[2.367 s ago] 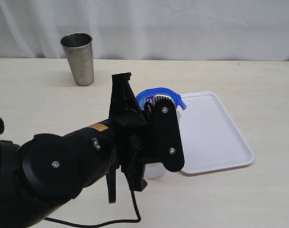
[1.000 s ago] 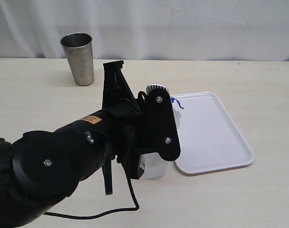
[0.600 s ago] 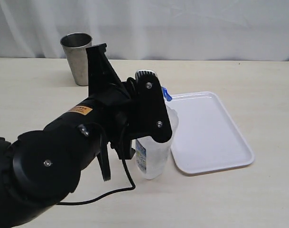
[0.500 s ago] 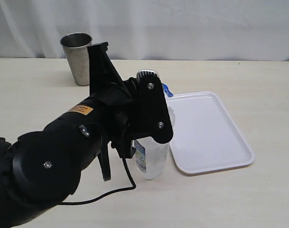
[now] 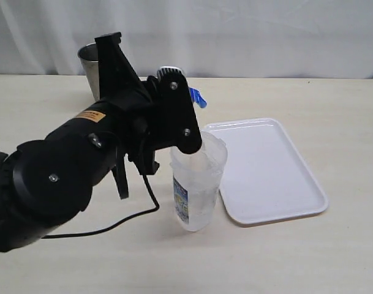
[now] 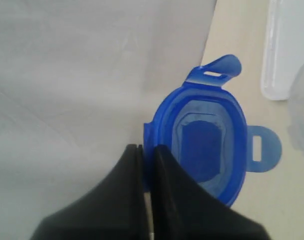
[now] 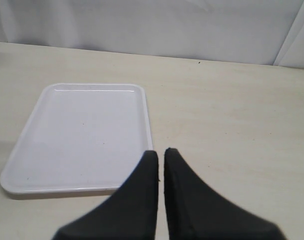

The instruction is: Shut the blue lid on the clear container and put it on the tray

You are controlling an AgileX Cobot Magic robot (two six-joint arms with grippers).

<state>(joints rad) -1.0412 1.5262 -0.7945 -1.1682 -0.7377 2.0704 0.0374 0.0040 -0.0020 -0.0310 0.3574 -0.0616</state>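
Left wrist view, left end effector (image 6: 146, 148) clamping blue lid (image 6: 211, 131), mostly hidden from exterior

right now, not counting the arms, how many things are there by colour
blue: 1, the blue lid
clear: 1, the clear container
white: 1, the tray
grey metal: 1, the steel cup
total: 4

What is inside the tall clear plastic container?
Nothing visible: the tall clear plastic container looks empty through its open mouth and wall. The black left gripper, holding the bright blue plastic lid, covers part of its rim.
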